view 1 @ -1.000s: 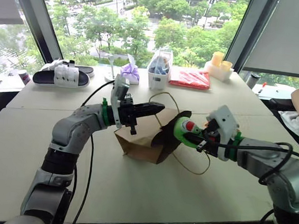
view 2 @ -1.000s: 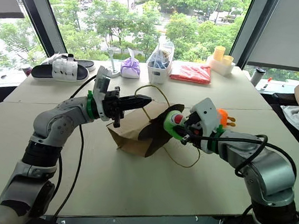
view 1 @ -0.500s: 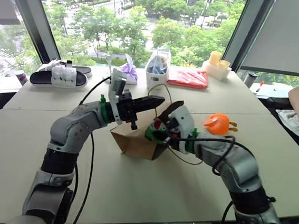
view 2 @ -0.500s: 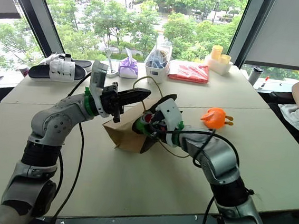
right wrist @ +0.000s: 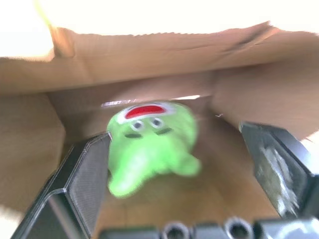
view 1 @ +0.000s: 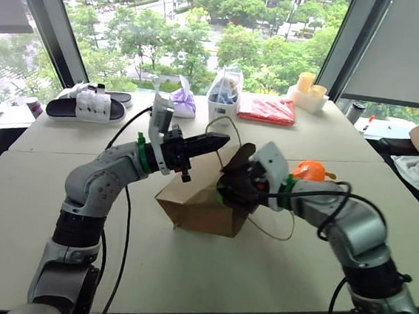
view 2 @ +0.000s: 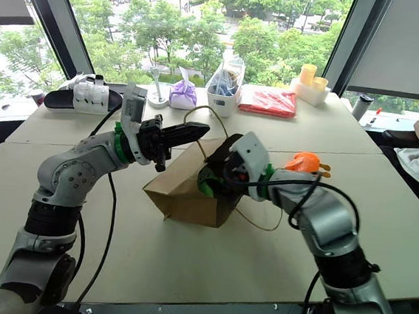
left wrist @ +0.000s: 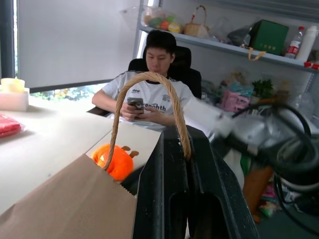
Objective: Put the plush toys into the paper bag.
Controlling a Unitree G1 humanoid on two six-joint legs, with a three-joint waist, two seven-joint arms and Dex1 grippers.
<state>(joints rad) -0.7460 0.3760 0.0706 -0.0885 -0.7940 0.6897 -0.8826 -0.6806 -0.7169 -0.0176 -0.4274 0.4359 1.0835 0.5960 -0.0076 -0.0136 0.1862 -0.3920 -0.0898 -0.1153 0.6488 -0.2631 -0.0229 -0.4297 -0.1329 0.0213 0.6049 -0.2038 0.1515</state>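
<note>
My right hand [right wrist: 169,199] had carried the green toy [right wrist: 149,144] into the paper bag [view 1: 201,201] and spread its fingers, leaving it inside. My left hand [view 1: 214,143] pinched the cord handle [left wrist: 149,99]. The orange toy [view 1: 308,172] lay on the table [view 1: 183,273] just behind my right arm, nearer that hand.

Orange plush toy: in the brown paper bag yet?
No, the orange plush toy lies on the table beyond the brown paper bag.
</note>
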